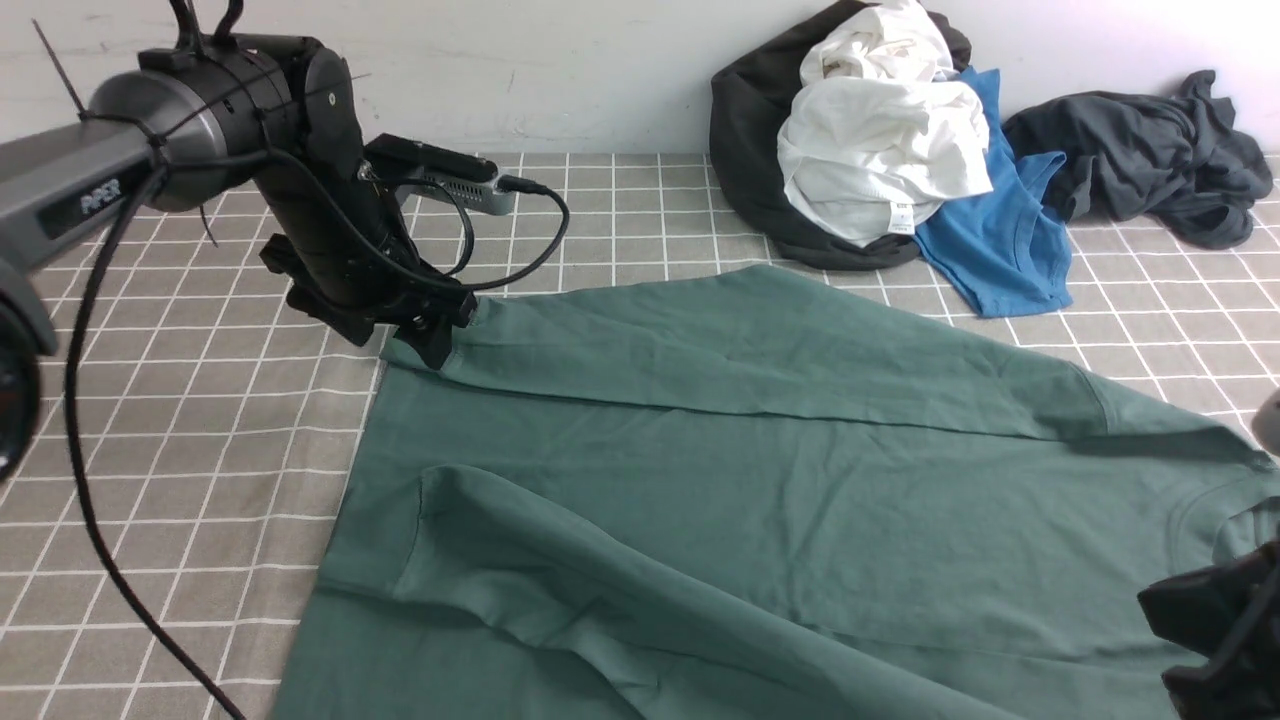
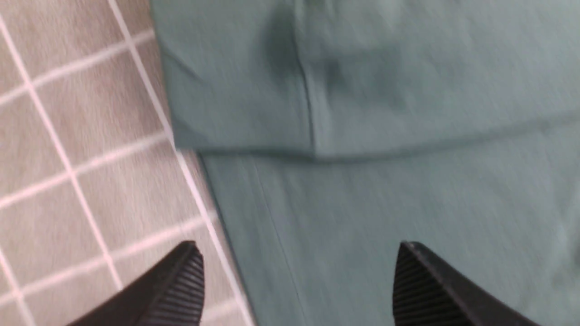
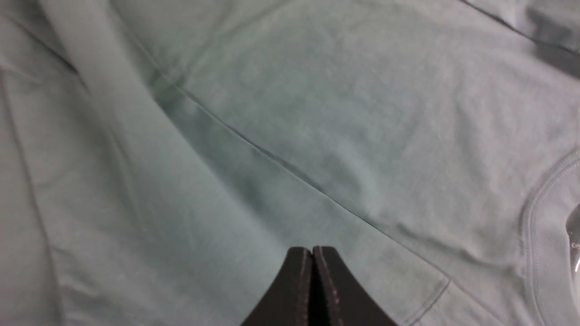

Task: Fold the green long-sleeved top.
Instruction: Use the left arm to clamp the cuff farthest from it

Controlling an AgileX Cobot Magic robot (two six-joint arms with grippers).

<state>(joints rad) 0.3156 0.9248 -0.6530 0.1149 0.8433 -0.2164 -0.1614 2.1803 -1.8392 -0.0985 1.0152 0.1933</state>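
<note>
Find the top (image 1: pixel 760 480) spread flat over the checked cloth (image 1: pixel 200 450), just in front of the pile (image 1: pixel 880 150) of white, blue and dark clothes, both sleeves laid slantwise across the body. Expect soft, limp, light knit: no stiffness to hold a shape, sagging and creasing wherever lifted, probably clinging a little to the cloth beneath rather than sliding, and in no way fragile. Take hold at an edge or corner, not mid-panel: at the hem corner well left of the pile, or at the collar (image 3: pixel 548 235) and shoulder well in front of the pile. Pinch low and deep enough to catch every layer, sleeve included, or risk peeling off the upper layer alone. Note the left gripper (image 2: pixel 294 271) well left of the pile, over the sleeve end (image 2: pixel 240 90) and hem corner, fingers spread wide with nothing between them. Note the right gripper (image 3: pixel 312 253) well in front of the pile, beside the collar, fingers pressed together, no fabric seen between. Read the lettering (image 1: pixel 100 203) on the left arm (image 1: pixel 50 160) as "PiPER". Spot a small tag (image 1: pixel 900 215) on the white garment in the pile, print too small to read. Find no print on the top itself in these views.
</note>
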